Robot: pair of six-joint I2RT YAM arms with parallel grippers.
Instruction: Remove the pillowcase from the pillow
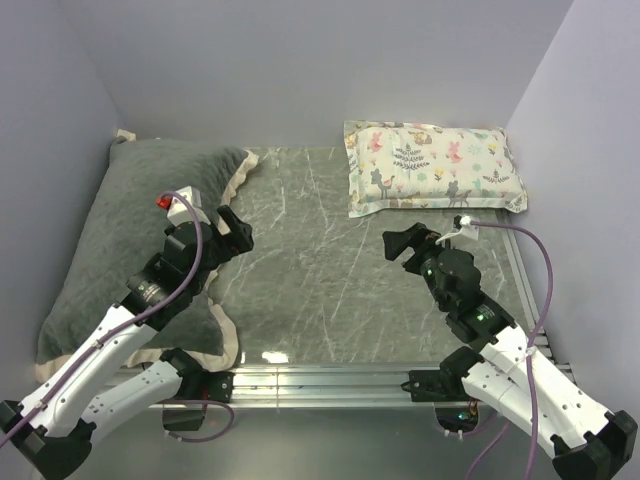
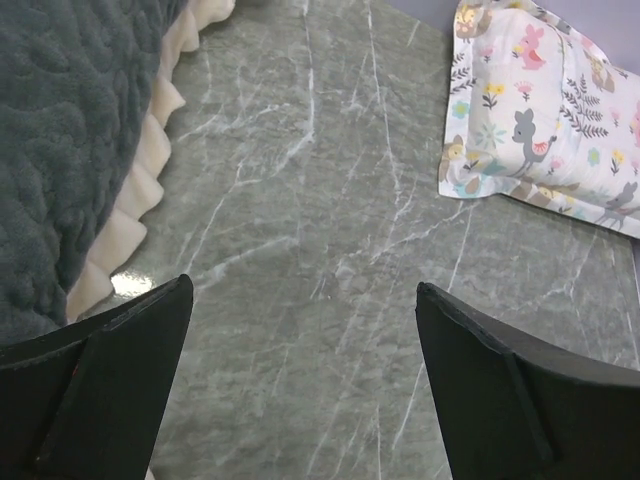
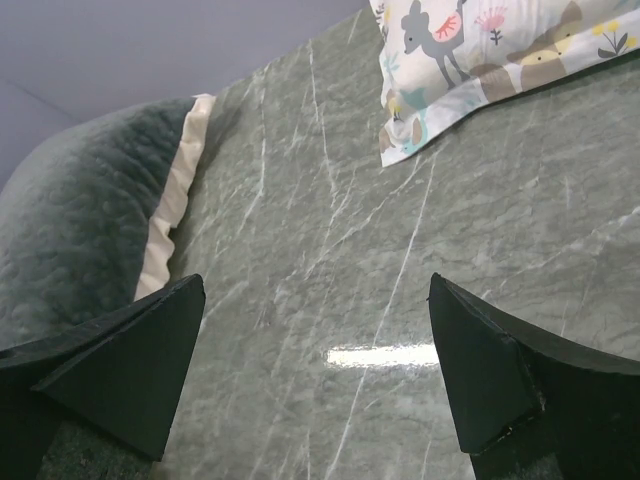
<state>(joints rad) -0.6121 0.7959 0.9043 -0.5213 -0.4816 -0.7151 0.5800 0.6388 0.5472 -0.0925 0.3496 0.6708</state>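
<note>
Lying along the desk's left edge: pillowcase [image 1: 120, 230], dark grey quilted plush, cream ruffled trim, puffed full; pillow itself hidden; left gripper [image 1: 232, 232] jaws wide, empty, just beside the ruffle over the veined grey marble-look desk [image 1: 320, 270]; right gripper [image 1: 405, 243] wide, empty, toward the right edge; animal-print cushion [image 1: 432, 167] in the far right corner.
</note>
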